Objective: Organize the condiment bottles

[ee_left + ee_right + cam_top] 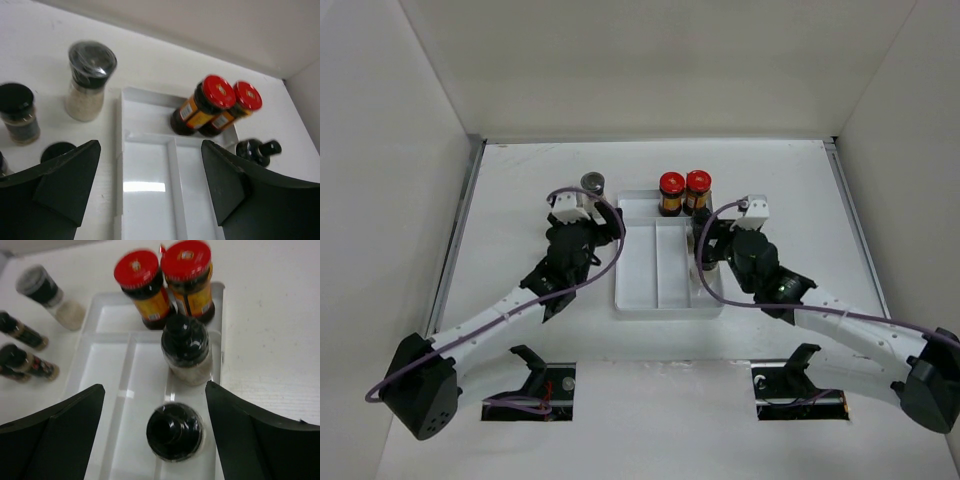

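1. Right gripper [154, 390] — jaws wide, empty — hovers over the near black-capped bottle [175, 431], which stands in the tray's [107, 315] right compartment; placement looks done.
2. Left gripper [150, 145], also open and empty, probably needs to fetch the grey-lidded jar [90, 80] far left of the tray.

**White table with a tray and loose jars**

The white table [800, 190] carries a white divided tray [638, 280] near its middle, its long side running from near to far. Just beside the tray's far left corner, not touching it, a grey-lidded jar [592, 184] of pale contents stands upright on the bare surface. Further left of the tray, three slim black-capped jars [22, 330] stand close together on the tabletop, with dark or speckled beige contents.
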Tool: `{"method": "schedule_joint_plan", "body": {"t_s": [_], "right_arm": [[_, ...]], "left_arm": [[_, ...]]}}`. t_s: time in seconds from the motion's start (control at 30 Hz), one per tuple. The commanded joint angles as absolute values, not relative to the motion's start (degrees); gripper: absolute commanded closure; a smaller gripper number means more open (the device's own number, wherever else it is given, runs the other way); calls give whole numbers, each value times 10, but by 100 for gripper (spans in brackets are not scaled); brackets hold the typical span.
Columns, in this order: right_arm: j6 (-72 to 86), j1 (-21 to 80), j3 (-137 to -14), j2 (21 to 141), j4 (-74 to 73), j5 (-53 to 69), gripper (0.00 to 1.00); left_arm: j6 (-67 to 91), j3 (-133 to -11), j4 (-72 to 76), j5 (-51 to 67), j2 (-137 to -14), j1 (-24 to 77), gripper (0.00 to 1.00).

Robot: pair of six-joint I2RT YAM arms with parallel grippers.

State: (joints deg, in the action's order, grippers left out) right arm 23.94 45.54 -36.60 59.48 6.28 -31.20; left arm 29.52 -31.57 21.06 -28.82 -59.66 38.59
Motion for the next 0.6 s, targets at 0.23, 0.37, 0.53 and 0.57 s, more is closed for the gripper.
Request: {"method": "schedule_joint_plan", "body": {"t_s": [0.23, 0.37, 0.53, 0.57], "right_arm": [[315, 389, -303, 577, 199, -272, 72], [330, 376, -293, 604, 222, -240, 38], [331, 378, -295, 631, 236, -226, 19], [336, 378, -295, 633, 237, -223, 18]], "left_arm": [[190, -554, 74, -352, -802, 299, 18], [173, -612, 58, -300, -878, 265, 14], [157, -659, 27, -287, -924, 248, 11], [156, -661, 30, -284, -926, 245, 11]]}}
